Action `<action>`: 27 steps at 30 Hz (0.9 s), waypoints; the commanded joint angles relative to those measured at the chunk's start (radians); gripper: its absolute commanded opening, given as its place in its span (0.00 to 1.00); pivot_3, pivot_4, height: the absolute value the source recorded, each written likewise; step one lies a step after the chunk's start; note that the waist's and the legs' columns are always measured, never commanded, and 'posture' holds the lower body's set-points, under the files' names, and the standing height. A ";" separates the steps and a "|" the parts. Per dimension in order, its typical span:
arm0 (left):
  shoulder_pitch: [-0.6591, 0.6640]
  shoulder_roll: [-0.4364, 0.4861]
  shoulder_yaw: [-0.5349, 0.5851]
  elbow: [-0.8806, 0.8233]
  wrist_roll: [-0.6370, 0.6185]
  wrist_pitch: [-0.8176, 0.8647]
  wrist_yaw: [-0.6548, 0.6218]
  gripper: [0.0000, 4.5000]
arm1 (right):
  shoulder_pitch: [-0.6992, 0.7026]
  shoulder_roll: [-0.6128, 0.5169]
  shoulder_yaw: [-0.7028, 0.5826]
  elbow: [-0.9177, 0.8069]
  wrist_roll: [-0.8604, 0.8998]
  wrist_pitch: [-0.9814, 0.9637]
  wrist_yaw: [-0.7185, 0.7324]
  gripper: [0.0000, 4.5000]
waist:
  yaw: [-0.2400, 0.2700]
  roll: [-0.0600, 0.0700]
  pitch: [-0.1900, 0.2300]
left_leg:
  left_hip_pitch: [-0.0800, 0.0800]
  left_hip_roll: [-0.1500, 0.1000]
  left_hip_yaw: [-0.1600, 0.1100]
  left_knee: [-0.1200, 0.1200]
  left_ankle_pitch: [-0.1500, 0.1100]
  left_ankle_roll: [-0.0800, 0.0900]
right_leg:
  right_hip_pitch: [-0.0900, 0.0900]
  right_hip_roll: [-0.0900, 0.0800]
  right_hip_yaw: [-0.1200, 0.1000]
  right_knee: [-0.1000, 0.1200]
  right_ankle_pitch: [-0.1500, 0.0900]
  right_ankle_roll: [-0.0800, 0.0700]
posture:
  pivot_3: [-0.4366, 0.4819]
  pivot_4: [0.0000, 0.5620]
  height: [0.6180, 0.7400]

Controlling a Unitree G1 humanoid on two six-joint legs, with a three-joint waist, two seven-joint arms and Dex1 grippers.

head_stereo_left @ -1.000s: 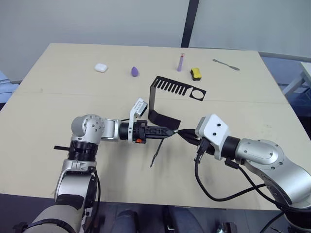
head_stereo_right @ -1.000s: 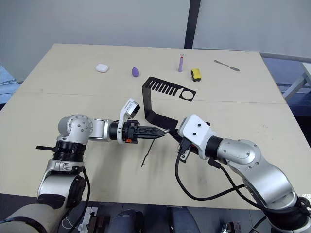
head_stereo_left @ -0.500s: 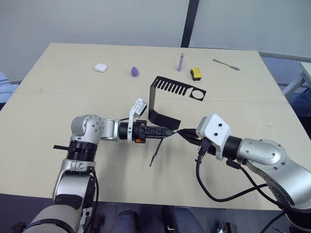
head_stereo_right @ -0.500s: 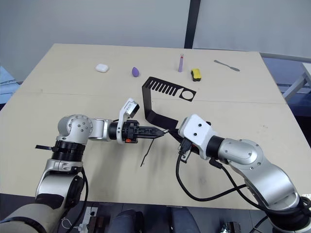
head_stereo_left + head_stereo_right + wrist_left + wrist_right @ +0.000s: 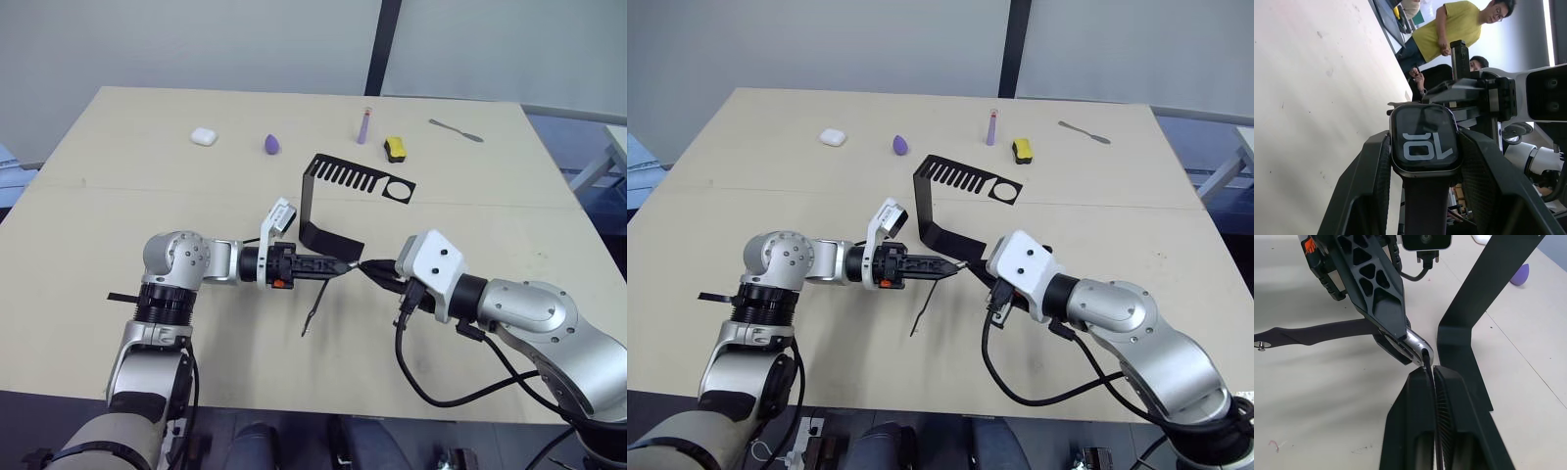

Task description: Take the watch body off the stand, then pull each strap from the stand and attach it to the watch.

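Table (image 5: 118, 196); watch body (image 5: 1423, 138) reads "10", left hand (image 5: 1422, 161) gripping.

Silver-grey jointed arms with black wrist sections, black latticed fingers (image 5: 1376, 293), white camera housings, an orange mark near the left wrist, looping black cables beneath the right.

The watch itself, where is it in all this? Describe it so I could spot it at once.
Start at the beige table and go to its middle, just in front of the black bent stand, where the two arms meet. The watch body is pinched between the left gripper's black fingers. It is the small rounded-square case with a dark screen and white digits, one dark strap hanging from it.
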State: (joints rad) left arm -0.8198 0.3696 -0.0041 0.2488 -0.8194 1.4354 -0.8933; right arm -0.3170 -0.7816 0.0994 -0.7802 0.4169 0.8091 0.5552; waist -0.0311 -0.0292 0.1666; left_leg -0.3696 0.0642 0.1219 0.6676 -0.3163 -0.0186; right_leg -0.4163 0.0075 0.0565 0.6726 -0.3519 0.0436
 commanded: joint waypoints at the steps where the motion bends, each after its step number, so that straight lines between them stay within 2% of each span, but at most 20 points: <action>1: -0.005 0.044 -0.045 -0.086 0.012 -0.080 -0.066 0.35 | 0.030 -0.037 -0.100 -0.049 0.050 -0.001 0.055 0.43 | 0.001 0.000 0.000 | 0.000 0.000 0.000 0.000 0.000 0.000 | 0.000 0.000 0.000 0.000 0.000 0.000 | 0.48 0.27 1.00; 6: 0.020 0.141 -0.120 -0.224 0.074 -0.268 -0.164 0.35 | 0.101 -0.071 -0.321 -0.046 0.291 0.038 0.176 0.99 | 0.000 0.000 0.000 | 0.000 0.000 0.000 -0.001 0.000 0.000 | 0.000 0.000 0.000 -0.001 0.000 0.000 | 0.48 0.27 1.00; 11: 0.079 0.186 -0.172 -0.315 0.221 -0.573 -0.202 0.35 | 0.127 -0.106 -0.400 -0.029 0.408 0.055 0.214 0.99 | 0.000 0.000 0.000 | 0.001 0.000 0.000 -0.001 0.000 0.000 | 0.001 0.000 0.000 -0.002 0.000 0.000 | 0.48 0.27 1.00; 14: 0.143 0.195 -0.209 -0.349 0.388 -0.949 -0.242 0.35 | 0.131 -0.120 -0.398 -0.026 0.443 0.051 0.220 0.99 | 0.000 0.000 0.000 | 0.001 0.000 0.000 -0.002 0.000 0.000 | 0.002 0.000 0.000 -0.003 0.000 0.000 | 0.48 0.27 1.00; 17: 0.190 0.185 -0.220 -0.360 0.487 -1.228 -0.267 0.35 | 0.130 -0.132 -0.374 -0.033 0.442 0.035 0.227 0.99 | 0.001 0.000 0.000 | 0.000 0.000 0.000 -0.003 0.000 0.000 | 0.002 0.000 0.000 -0.005 0.000 0.000 | 0.48 0.27 1.00; 24: 0.213 0.173 -0.236 -0.230 0.709 -1.897 -0.261 0.35 | 0.115 -0.148 -0.321 -0.024 0.410 -0.005 0.231 0.99 | 0.001 0.000 0.000 | 0.001 0.000 0.000 -0.003 -0.001 0.002 | 0.003 0.000 0.000 -0.007 0.001 0.001 | 0.48 0.27 1.00; 27: 0.207 0.165 -0.230 -0.166 0.733 -2.013 -0.236 0.35 | 0.115 -0.154 -0.303 -0.021 0.389 -0.025 0.232 0.99 | 0.001 0.000 0.000 | 0.001 0.000 0.000 -0.003 -0.001 0.002 | 0.003 0.000 0.000 -0.007 0.001 0.002 | 0.48 0.27 1.00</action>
State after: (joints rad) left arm -0.6053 0.5407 -0.2462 0.0706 -0.0984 -0.4981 -1.1514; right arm -0.1908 -0.9259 -0.1967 -0.7872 0.8155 0.8124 0.7745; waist -0.0301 -0.0292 0.1667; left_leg -0.3694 0.0644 0.1217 0.6651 -0.3175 -0.0162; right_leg -0.4134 0.0077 0.0567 0.6660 -0.3509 0.0452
